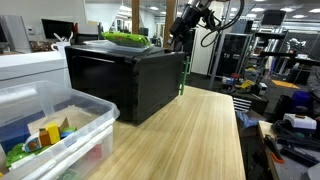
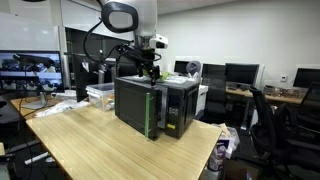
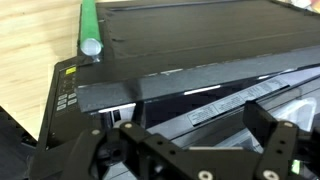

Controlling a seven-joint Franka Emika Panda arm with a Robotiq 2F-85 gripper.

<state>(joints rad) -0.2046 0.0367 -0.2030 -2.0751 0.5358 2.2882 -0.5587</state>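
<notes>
Black microwave (image 1: 125, 80) sits on the wooden bench (image 1: 205, 130), with a green strip (image 3: 90, 25) running along one corner edge of it. End effector (image 3: 185, 140) hangs just above the microwave's top, fingers spread wide, pinching nothing. Some green stuff (image 1: 125, 38) lies on top of the microwave, and a clear tub (image 1: 70, 125) sits close beside it.

White jointed arm (image 2: 120, 15), black cables (image 2: 90, 42), black fingers (image 3: 272, 135)
</notes>
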